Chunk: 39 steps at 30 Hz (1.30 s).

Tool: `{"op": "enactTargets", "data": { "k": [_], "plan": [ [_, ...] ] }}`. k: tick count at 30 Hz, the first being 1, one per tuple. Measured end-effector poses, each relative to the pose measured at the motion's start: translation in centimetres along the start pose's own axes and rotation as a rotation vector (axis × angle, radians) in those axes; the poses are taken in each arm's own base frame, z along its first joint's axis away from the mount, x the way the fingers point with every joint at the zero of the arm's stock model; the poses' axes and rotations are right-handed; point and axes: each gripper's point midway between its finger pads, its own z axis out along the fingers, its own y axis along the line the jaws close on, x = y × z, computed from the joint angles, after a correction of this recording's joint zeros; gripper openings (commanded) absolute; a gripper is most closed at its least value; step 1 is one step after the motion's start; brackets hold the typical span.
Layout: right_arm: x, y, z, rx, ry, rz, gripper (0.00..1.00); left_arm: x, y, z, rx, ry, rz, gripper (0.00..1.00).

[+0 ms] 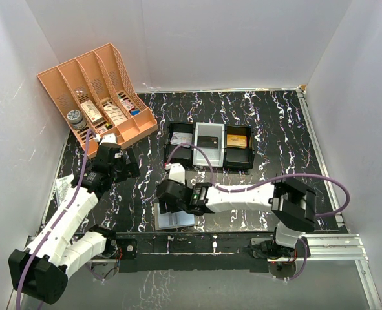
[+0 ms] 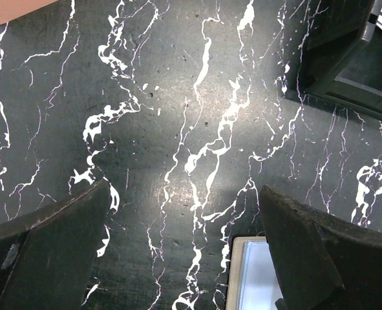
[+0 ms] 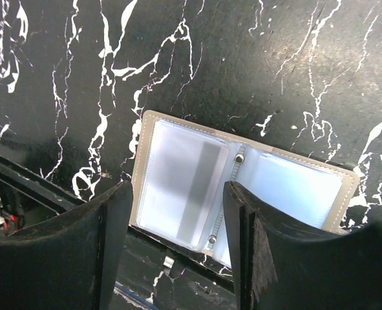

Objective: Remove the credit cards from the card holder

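The card holder (image 3: 242, 184) lies open and flat at the table's near edge, grey-beige rim, clear sleeves; it also shows in the top view (image 1: 178, 220) and its corner in the left wrist view (image 2: 250, 278). A pale card with a grey stripe (image 3: 187, 184) shows through the left sleeve. My right gripper (image 3: 178, 219) hovers just above the holder, open and empty, its jaws astride the left sleeve; in the top view it is over the holder (image 1: 168, 201). My left gripper (image 2: 184, 245) is open and empty over bare table, left of the holder (image 1: 123, 165).
A black three-compartment tray (image 1: 223, 165) stands behind the holder, with an orange card (image 1: 238, 140) in its right compartment and a dark card (image 1: 208, 140) in the middle. An orange lattice organiser (image 1: 61, 81) stands at the back left. White walls enclose the table.
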Motion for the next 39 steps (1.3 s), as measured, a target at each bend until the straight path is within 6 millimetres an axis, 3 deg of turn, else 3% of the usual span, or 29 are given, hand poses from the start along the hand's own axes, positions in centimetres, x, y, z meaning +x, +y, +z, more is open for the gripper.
{"op": "enactTargets", "data": {
  "k": [14,29,36,39],
  "plan": [
    [2.5,-0.7,1.8,0.107,0.058,-0.073,0.63,0.3,1.0,0.0,-0.056,0.005,-0.017,0.99],
    [2.6,0.7,2.9,0.122,0.082,-0.085,0.67,0.0,1.0,-0.4,-0.049,-0.012,-0.025,0.99],
    [3.2,0.5,4.3,0.177,0.097,-0.113,0.54,0.0,1.0,-0.4,-0.048,-0.014,-0.026,0.99],
    [3.2,0.4,4.3,0.180,0.097,-0.112,0.55,0.0,1.0,-0.4,-0.048,-0.014,-0.026,0.99]
  ]
}}
